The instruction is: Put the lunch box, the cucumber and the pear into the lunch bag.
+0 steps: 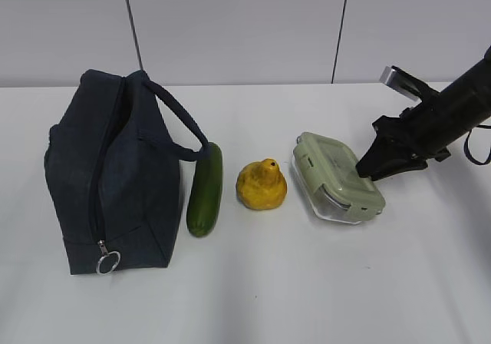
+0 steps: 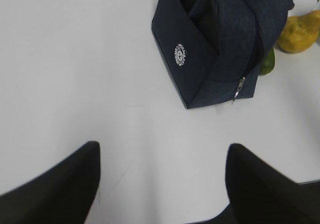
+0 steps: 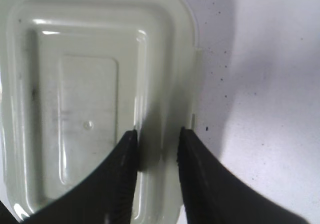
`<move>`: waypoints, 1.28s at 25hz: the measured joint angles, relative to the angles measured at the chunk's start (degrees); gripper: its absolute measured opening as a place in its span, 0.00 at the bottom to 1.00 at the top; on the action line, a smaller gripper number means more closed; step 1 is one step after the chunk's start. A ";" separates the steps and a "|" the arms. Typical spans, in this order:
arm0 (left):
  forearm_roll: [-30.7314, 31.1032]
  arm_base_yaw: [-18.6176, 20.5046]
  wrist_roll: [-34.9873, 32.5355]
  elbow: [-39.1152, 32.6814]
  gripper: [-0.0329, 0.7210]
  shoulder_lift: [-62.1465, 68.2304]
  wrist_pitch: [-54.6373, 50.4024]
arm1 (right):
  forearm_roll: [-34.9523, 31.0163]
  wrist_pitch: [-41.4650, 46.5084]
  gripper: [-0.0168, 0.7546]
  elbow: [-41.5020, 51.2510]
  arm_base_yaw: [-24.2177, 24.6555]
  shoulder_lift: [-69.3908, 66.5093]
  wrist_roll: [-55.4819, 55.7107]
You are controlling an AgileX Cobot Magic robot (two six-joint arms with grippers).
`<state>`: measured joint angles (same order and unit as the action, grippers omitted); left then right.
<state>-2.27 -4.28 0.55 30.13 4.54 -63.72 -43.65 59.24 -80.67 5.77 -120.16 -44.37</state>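
Lunch box (image 1: 338, 177) sits on the table (image 1: 307, 282), right of the pear (image 1: 261, 184). My right gripper (image 3: 156, 136) is closed on its right edge. My left gripper (image 2: 162, 169) is wide apart.

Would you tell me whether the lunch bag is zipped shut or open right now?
Open: the lunch bag has its zipper line undone along the top and its ring pull hanging at the bottom end.

White table (image 1: 307, 282) w/ lunch bag (image 1: 107, 175), cucumber (image 1: 205, 190), pear (image 1: 261, 184), lunch box (image 1: 337, 176).
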 joint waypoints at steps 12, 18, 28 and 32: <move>0.00 0.00 0.00 0.00 0.66 0.00 0.00 | -0.13 0.00 0.34 0.00 0.00 0.00 -0.10; 0.00 0.00 0.00 0.00 0.66 0.00 0.00 | -0.13 0.00 0.37 0.00 0.00 0.00 -0.10; 0.00 0.00 0.00 0.00 0.66 0.00 0.00 | -0.17 0.00 0.46 0.00 0.00 -0.12 -0.10; 0.00 0.00 0.00 0.00 0.66 0.00 0.00 | -0.17 -0.07 0.50 0.00 0.00 -0.12 -0.10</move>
<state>-2.27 -4.28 0.55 30.13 4.54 -63.72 -43.82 59.16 -80.67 5.77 -120.28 -44.47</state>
